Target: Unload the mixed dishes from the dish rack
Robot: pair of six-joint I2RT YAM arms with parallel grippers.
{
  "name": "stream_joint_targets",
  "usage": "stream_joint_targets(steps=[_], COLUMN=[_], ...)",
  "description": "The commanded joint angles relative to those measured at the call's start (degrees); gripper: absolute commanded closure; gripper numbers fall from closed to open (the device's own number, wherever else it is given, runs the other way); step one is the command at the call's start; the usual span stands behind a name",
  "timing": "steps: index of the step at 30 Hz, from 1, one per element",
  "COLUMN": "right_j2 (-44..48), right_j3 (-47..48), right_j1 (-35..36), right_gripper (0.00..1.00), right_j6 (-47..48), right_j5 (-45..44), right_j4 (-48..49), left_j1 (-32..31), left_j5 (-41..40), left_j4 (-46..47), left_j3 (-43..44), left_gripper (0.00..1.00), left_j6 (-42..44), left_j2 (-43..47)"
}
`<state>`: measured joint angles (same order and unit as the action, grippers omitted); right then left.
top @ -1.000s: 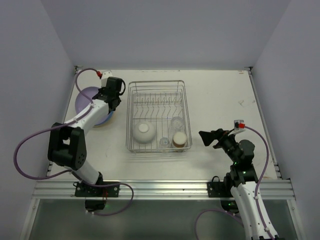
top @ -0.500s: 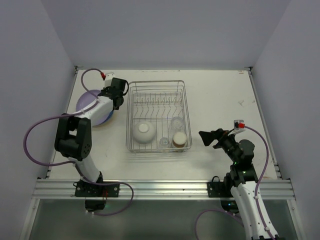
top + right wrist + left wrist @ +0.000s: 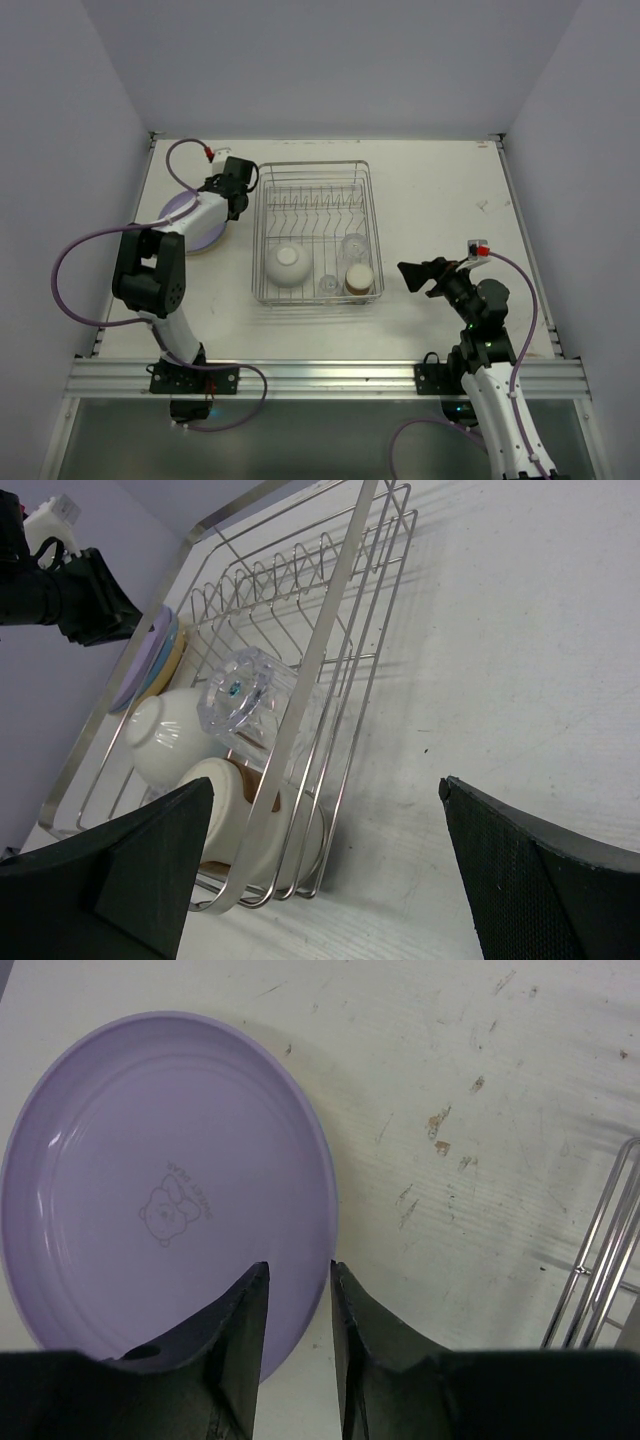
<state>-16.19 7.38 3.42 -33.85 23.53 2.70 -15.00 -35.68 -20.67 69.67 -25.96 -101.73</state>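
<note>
**Left fingers slightly parted over the purple plate; bowl, glasses and cup in the rack**

At your far left, the purple plate lies flat on a blue plate and a tan-orange plate beneath that on the table, just beside the dish rack and outside it. Your left gripper hangs over the purple plate's rim on the rack side. Its fingers stand a narrow gap apart and clamp nothing.

In the middle, the rack holds the white bowl near its front left. To the right of the bowl are a clear glass, a smaller glass and the brown cup.

On the right, your right gripper sits apart from the rack and points toward it, jaws spread wide and empty.
</note>
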Motion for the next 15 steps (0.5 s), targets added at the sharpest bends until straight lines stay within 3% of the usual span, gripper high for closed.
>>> stream_joint_targets(steps=[1, 15], right_j2=[-0.4, -0.4], right_j3=[1.3, 1.3], right_j1=[-0.1, 0.0], right_gripper=[0.01, 0.01], right_j6=[0.1, 0.1], right_j5=[0.6, 0.5], right_j4=[2.6, 2.6], left_j1=[0.6, 0.7], left_j5=[0.8, 4.9], left_j4=[0.1, -0.6], left_j3=[2.4, -0.1], left_gripper=[0.65, 0.46], left_j6=[-0.1, -0.9], left_j2=[-0.2, 7.7])
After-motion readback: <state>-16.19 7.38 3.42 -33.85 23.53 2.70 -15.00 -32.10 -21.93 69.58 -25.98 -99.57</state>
